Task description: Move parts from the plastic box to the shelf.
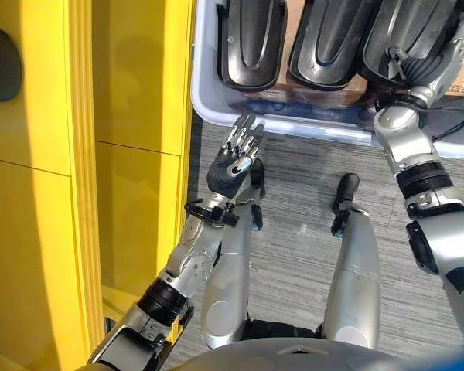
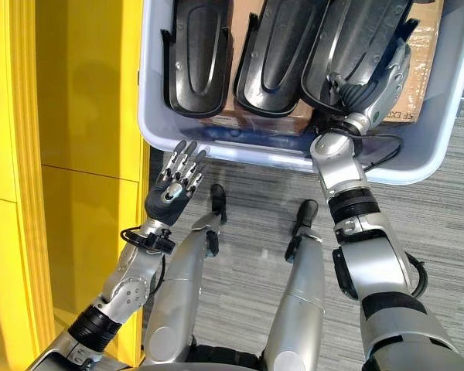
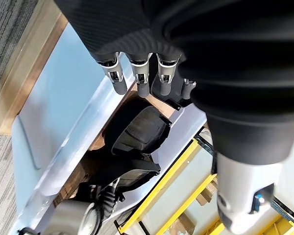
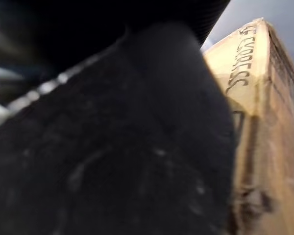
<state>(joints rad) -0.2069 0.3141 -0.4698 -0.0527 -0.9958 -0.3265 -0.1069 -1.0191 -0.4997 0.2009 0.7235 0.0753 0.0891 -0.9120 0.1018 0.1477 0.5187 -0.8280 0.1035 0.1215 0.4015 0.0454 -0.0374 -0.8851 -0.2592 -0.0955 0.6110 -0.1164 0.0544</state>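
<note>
A pale blue plastic box (image 2: 151, 127) sits on a wooden stand ahead of me. Three black moulded parts stand side by side in it: left (image 2: 197, 54), middle (image 2: 274, 46) and right (image 2: 348, 39). My right hand (image 2: 367, 93) reaches over the front rim, and its thumb and fingers (image 2: 400, 66) are open at the lower end of the right part, whose black surface (image 4: 112, 147) looms close in the right wrist view. My left hand (image 1: 232, 166) hovers just short of the box's front rim (image 3: 63, 147), open with straight fingers (image 3: 139, 83) and holding nothing.
The yellow shelf (image 1: 131, 116) stands close on my left, its upright (image 1: 77, 193) near my left arm. Brown cardboard (image 2: 425, 46) lies under the parts in the box. Grey carpet (image 1: 301, 201) covers the floor between me and the box.
</note>
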